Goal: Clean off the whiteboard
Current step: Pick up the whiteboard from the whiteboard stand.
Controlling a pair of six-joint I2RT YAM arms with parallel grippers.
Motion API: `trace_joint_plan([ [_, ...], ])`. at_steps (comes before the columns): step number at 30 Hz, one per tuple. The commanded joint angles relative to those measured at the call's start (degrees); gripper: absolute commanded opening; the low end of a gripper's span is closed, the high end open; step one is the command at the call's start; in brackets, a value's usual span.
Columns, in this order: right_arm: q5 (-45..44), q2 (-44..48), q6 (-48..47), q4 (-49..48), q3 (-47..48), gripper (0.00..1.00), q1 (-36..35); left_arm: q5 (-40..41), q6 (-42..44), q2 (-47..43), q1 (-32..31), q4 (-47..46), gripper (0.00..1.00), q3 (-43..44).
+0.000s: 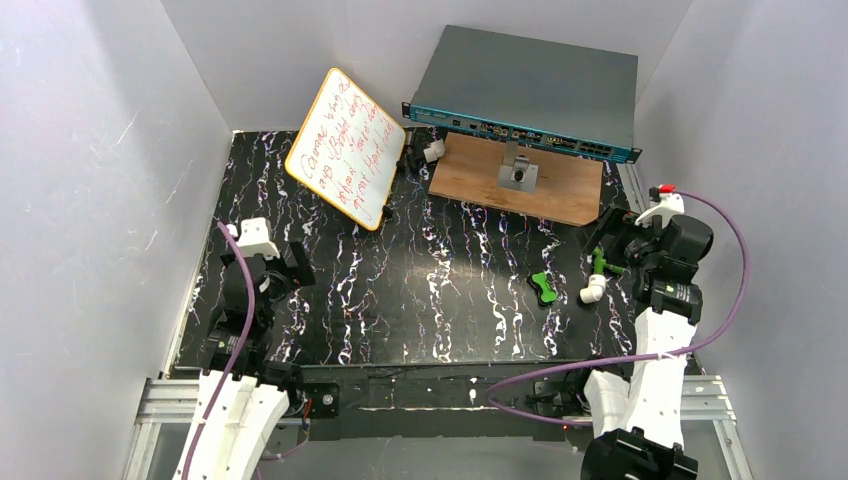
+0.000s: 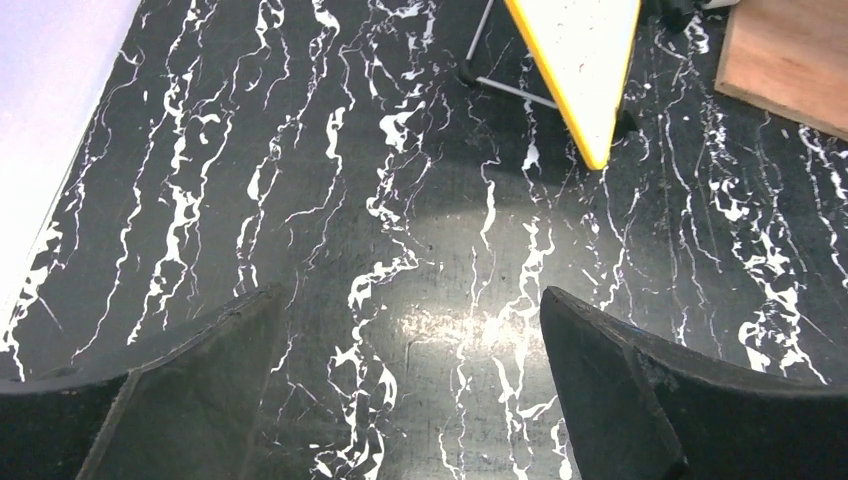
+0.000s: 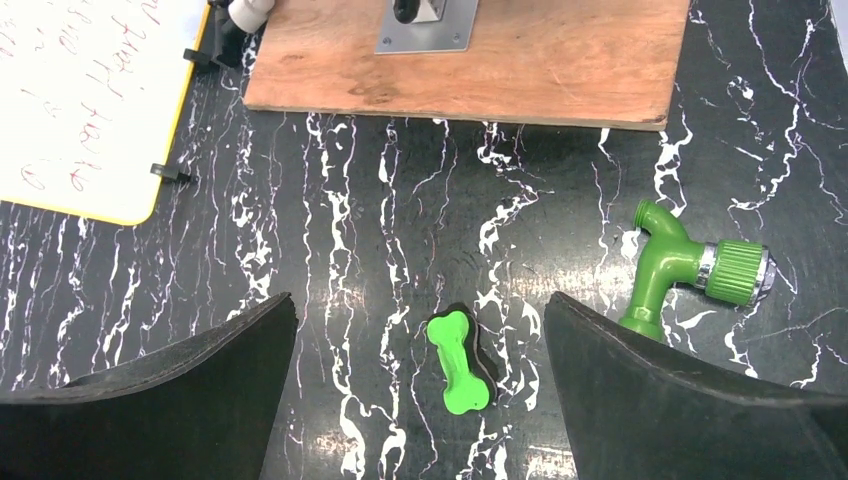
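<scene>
The whiteboard (image 1: pixel 345 148), orange-yellow framed with red handwriting, stands tilted on a small stand at the back left; its lower corner shows in the left wrist view (image 2: pixel 585 60) and its written face in the right wrist view (image 3: pixel 80 100). A green bone-shaped eraser (image 1: pixel 543 288) with a black felt underside lies flat on the black marbled table, right of centre. My right gripper (image 3: pixel 420 297) is open above the table, and the eraser (image 3: pixel 461 362) lies well below its fingers, untouched. My left gripper (image 2: pixel 409 291) is open over bare table, well short of the whiteboard.
A brown wooden board (image 1: pixel 480 180) with a metal bracket (image 1: pixel 518 175) lies at the back, under a teal network switch (image 1: pixel 525 95). A green hose fitting (image 3: pixel 680 265) sits right of the eraser. A white pipe piece (image 1: pixel 433 150) lies beside the whiteboard. White walls enclose the table.
</scene>
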State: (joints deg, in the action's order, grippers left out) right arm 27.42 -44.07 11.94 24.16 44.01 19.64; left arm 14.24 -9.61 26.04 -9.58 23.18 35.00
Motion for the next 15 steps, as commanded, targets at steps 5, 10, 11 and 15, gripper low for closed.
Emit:
trace_joint_plan([
  [5,9.8,0.8,-3.4,-3.3,-1.5,0.98,1.2,-9.7,-3.0,0.6,-0.2,-2.7,1.0,0.8],
  [10,15.7,2.2,-10.0,-2.5,-3.2,0.98,1.3,-16.3,-13.3,4.4,0.1,-5.9,0.99,0.4],
  [11,17.1,2.5,-10.8,-3.1,-4.0,0.98,1.3,-17.5,-15.4,5.3,0.2,-7.1,0.99,0.3],
  [15,29.8,2.5,-19.4,-3.4,-7.2,0.98,1.3,-23.8,-24.7,11.1,2.6,-13.4,0.99,-0.2],
])
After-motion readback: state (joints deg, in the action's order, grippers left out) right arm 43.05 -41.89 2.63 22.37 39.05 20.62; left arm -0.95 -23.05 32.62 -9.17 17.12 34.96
